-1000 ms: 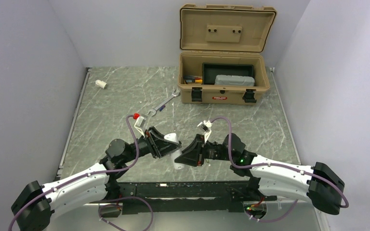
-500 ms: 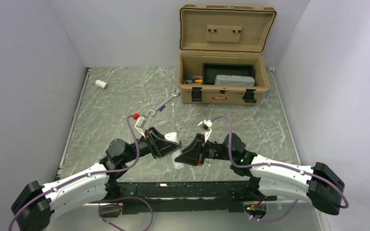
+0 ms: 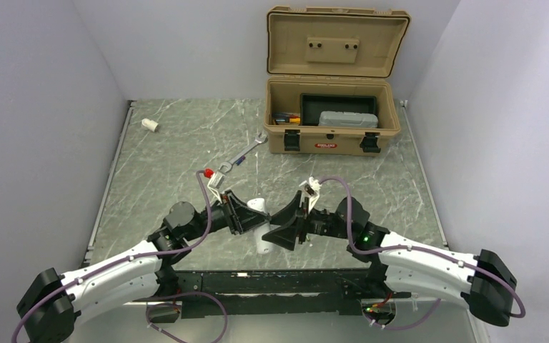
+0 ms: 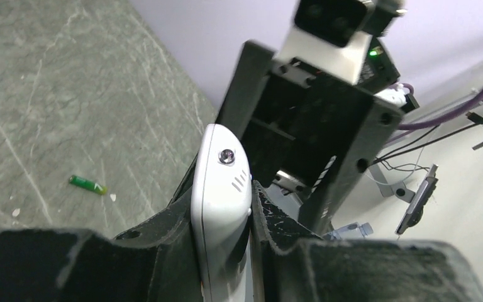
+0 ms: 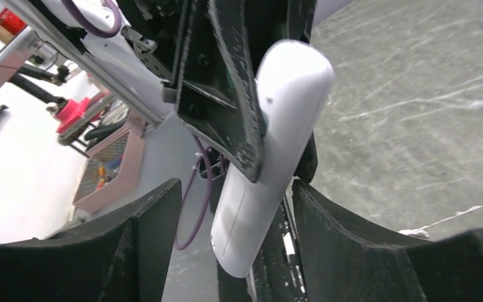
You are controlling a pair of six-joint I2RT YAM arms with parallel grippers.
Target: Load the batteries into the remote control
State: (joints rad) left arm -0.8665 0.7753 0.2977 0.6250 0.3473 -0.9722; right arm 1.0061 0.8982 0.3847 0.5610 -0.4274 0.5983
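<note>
The remote control [image 4: 221, 189] is a slim white handset standing on edge between the two arms above the table. My left gripper [image 4: 223, 204] is shut on its sides, and from above the left gripper [image 3: 246, 214] has the remote control [image 3: 263, 244] sticking out toward the table's front. My right gripper [image 5: 236, 198] faces it, open, with the remote control [image 5: 270, 163] hanging free in the gap between its fingers [image 5: 346, 233]. In the overhead view the right gripper [image 3: 284, 229] sits just right of the remote. One green battery [image 4: 87, 184] lies on the marble table.
An open tan toolbox [image 3: 332, 136] stands at the back right with a grey case and small tools inside. A silver wrench [image 3: 243, 153] lies in front of it. A stubby white cylinder [image 3: 150, 125] rests at the far left. Grey walls close in both sides.
My right gripper has opened and let go of the remote. Both arms have shifted slightly rightward; the left gripper keeps its hold.
</note>
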